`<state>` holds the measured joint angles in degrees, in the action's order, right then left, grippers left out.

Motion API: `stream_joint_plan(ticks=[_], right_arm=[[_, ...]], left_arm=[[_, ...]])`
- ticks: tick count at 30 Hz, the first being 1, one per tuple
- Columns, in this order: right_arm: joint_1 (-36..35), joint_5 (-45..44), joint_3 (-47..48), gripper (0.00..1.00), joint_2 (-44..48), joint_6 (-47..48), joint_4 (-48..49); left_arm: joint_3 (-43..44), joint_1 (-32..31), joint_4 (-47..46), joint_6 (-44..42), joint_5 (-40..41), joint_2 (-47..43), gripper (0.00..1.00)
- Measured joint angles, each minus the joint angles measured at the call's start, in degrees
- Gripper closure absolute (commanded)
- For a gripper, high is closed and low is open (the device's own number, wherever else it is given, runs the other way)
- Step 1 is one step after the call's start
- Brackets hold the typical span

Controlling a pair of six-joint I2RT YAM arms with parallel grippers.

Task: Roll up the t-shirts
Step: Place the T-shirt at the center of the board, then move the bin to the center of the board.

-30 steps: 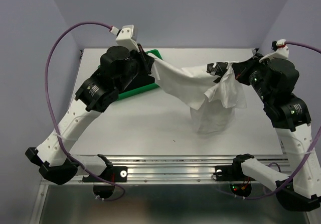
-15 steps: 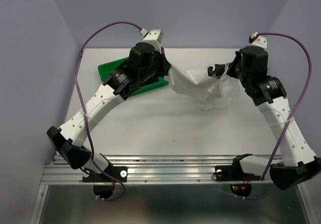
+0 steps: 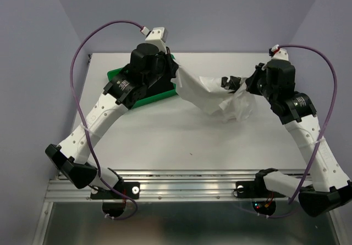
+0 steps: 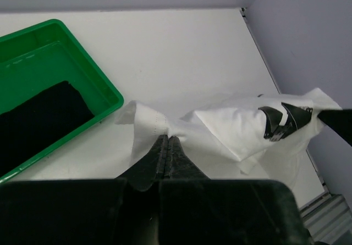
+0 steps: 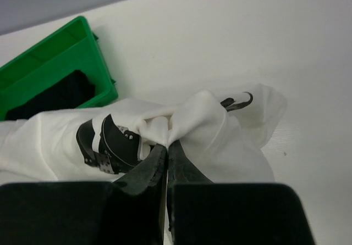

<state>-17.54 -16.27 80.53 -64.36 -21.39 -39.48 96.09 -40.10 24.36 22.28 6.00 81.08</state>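
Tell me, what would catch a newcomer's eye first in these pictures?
A white t-shirt with black printed marks is stretched above the far middle of the table. The left tool is pinched shut on one end of it and the right tool on the other. At the far left sits a green tray with a black t-shirt lying in it.

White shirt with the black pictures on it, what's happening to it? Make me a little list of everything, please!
white t-shirt: bunched up, stretched between the two grippers, sagging toward the table
left gripper: shut on one end of the white t-shirt
right gripper: shut on the other end, next to a black print
black t-shirt: lying in the green tray
green tray: on the table's far left, beside the left gripper
rolled yet: white one no; black one, cannot tell
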Motion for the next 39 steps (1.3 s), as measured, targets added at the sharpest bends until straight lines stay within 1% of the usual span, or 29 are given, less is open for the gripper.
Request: stream_joint_plan(ticks=[2, 4, 7, 9, 10, 11, 14, 15, 16, 17, 18, 19, 20, 24, 27, 28, 31, 33, 34, 37, 39], right_arm=[[0.00, 3.74, -2.80, 0.99, 1.29, -0.81, 0.07], [0.00, 9.09, -8.07, 0.99, 3.63, -2.69, 0.92], [-0.90, 17.40, -20.59, 0.99, 8.41, -8.20, 3.15], [-3.21, 20.24, -27.47, 0.99, 10.34, -11.39, 3.93], [-4.68, 21.27, -30.01, 0.93, 10.69, -12.81, 3.93], [-6.40, 21.97, -32.04, 0.84, 10.75, -14.19, 3.93], [-10.78, 23.65, -33.86, 0.39, 9.64, -15.89, 3.93], [-11.39, 24.06, -33.66, 0.33, 8.92, -16.00, 4.07], [-11.93, 24.00, -33.24, 0.27, 7.96, -16.09, 4.02], [-12.24, 23.06, -32.57, 0.24, 6.91, -16.11, 3.69], [-12.22, 22.34, -32.15, 0.24, 6.23, -16.06, 3.65], [-12.22, 19.76, -31.63, 0.25, 5.88, -16.15, 3.23], [-12.22, 17.55, -31.12, 0.27, 5.79, -16.20, 2.51], [-12.17, 9.42, -29.66, 0.37, 6.23, -16.72, 0.66], [-12.17, 6.43, -29.92, 0.46, 5.33, -18.14, 0.00], [-12.17, 6.03, -30.08, 0.48, 4.72, -18.40, 0.00], [-12.17, 4.09, -31.01, 0.47, 1.77, -19.50, -0.13], [-11.21, 3.63, -31.26, 0.45, -0.57, -19.58, -0.02], [-10.23, 3.80, -31.26, 0.45, -1.18, -19.58, 0.22], [-3.61, 5.75, -31.26, 0.45, -2.62, -19.02, 2.05], [1.73, 6.67, -31.10, 0.46, -4.76, -18.05, 4.37]], left_arm=[[-0.02, 1.53, 0.04, -0.44, 0.17, 0.09, 1.00], [-0.33, 3.13, -0.04, -0.74, 0.42, 0.33, 1.00], [-1.42, 5.25, -0.13, -0.85, 1.29, 1.49, 1.00], [-1.99, 6.49, -0.28, -0.81, 2.08, 2.91, 1.00], [-2.21, 7.10, -0.35, -0.81, 2.47, 3.82, 1.00], [-2.56, 7.61, -0.57, -0.81, 2.86, 4.79, 1.00], [-2.89, 9.51, -0.66, -0.83, 4.42, 8.52, 1.00], [-2.86, 10.32, -0.63, -0.83, 4.98, 9.99, 0.94], [-2.73, 11.10, -0.50, -0.85, 5.14, 11.41, 0.73], [-2.32, 11.78, -0.24, -1.22, 5.09, 12.79, 0.63], [-1.55, 12.55, 0.13, -0.90, 5.05, 14.36, 0.59], [-1.03, 12.96, 0.24, -1.22, 5.07, 15.72, 0.53], [-0.31, 13.38, 0.79, -1.14, 5.01, 16.98, 0.49], [-0.33, 14.29, 1.51, -0.74, 4.37, 18.01, 0.48], [-4.44, 14.16, 0.39, -0.26, 3.37, 13.55, 0.48], [-6.03, 14.10, 0.31, -0.07, 3.08, 11.65, 0.48], [-10.21, 13.38, 0.28, 0.28, 1.70, 6.60, 0.48], [-13.49, 11.58, 0.31, 0.81, 1.25, 2.93, 0.48], [-15.96, 8.92, -0.17, 1.57, 1.42, 0.85, 0.48], [-21.94, 0.98, -1.64, 4.22, 1.22, -1.97, 0.48], [-26.80, -3.91, -3.04, 6.54, -0.63, -2.23, 0.49]])
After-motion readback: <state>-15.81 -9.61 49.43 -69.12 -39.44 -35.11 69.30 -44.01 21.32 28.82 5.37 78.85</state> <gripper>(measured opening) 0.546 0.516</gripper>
